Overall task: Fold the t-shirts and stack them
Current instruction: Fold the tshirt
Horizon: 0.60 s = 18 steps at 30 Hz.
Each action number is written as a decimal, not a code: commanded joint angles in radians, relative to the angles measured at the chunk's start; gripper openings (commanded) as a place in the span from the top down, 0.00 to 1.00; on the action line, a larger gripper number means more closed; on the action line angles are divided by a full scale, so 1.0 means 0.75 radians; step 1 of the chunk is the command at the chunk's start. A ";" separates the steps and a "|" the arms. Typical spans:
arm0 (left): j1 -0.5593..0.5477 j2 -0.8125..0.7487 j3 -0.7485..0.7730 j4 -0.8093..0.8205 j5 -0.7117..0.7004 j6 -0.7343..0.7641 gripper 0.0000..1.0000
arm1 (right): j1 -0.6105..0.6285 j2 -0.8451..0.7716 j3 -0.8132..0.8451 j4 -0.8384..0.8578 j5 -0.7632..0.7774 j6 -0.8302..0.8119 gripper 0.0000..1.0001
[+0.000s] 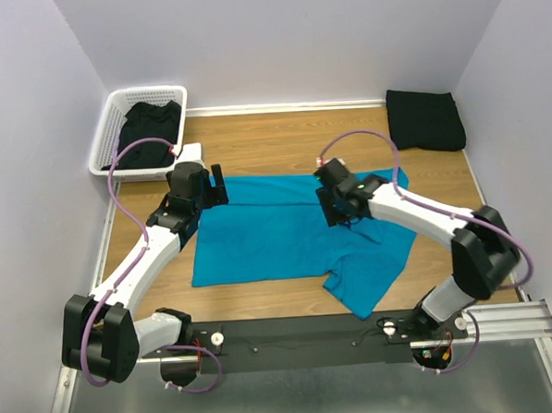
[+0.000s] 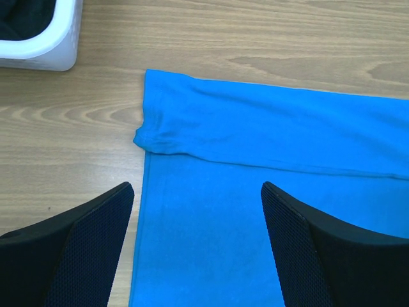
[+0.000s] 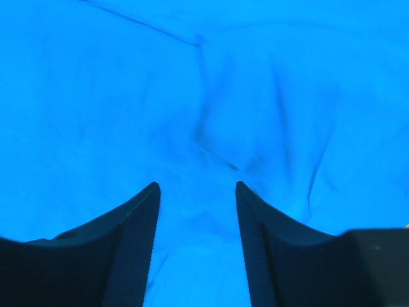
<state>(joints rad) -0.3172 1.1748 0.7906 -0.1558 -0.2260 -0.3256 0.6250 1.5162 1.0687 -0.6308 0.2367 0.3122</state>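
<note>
Workspace viewed from above, read from the left of the frame to the right. At upper left a white lattice basket [image 1: 102,149] is standing on the wooden table [image 1: 281,132] and is holding a crumpled black t-shirt [image 1: 149,130], not yet folded. Just below and right of it the left gripper [image 1: 218,186] is hovering over the upper left corner of the teal t-shirt [image 1: 278,239]. In the left wrist view its jaws are standing wide apart and are gripping nothing, straddling the shirt's left edge, with the basket's corner showing at upper left.

The teal t-shirt is lying spread across the centre of the table. Its far edge is lying doubled over as a flat band, and one loose sleeve is trailing toward the lower right, rumpled. Right of centre the right gripper [image 1: 330,211] is pointing down at the cloth. In the right wrist view its jaws are parted directly above creased fabric, with nothing pinched between them. At upper right a folded black t-shirt [image 1: 425,119] is resting against the back wall, well apart from the teal one.

Judged step: the teal t-shirt is part-way through folding, with both grippers free of it. The next move is likely calling for fresh pinches on the cloth, probably at the trailing sleeve and the left edge, so that the loose parts are brought inward before the shirt is carried to the folded one.
</note>
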 commanded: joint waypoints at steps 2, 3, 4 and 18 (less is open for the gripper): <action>0.002 -0.004 0.020 -0.035 -0.150 -0.036 0.11 | 0.201 0.189 0.121 -0.038 0.351 -0.148 0.47; 0.002 -0.006 0.022 -0.044 -0.173 -0.042 0.11 | 0.218 0.246 0.148 -0.038 0.365 -0.169 0.49; 0.004 -0.010 0.024 -0.050 -0.195 -0.051 0.11 | 0.242 0.271 0.162 -0.038 0.370 -0.185 0.53; 0.043 -0.041 0.028 -0.079 -0.292 -0.094 0.12 | 0.249 0.472 0.179 0.029 0.496 -0.273 0.65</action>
<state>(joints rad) -0.2897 1.1572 0.7906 -0.2119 -0.4133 -0.3820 0.8104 1.8400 1.1793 -0.6292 0.5442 0.1295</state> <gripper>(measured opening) 0.885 0.374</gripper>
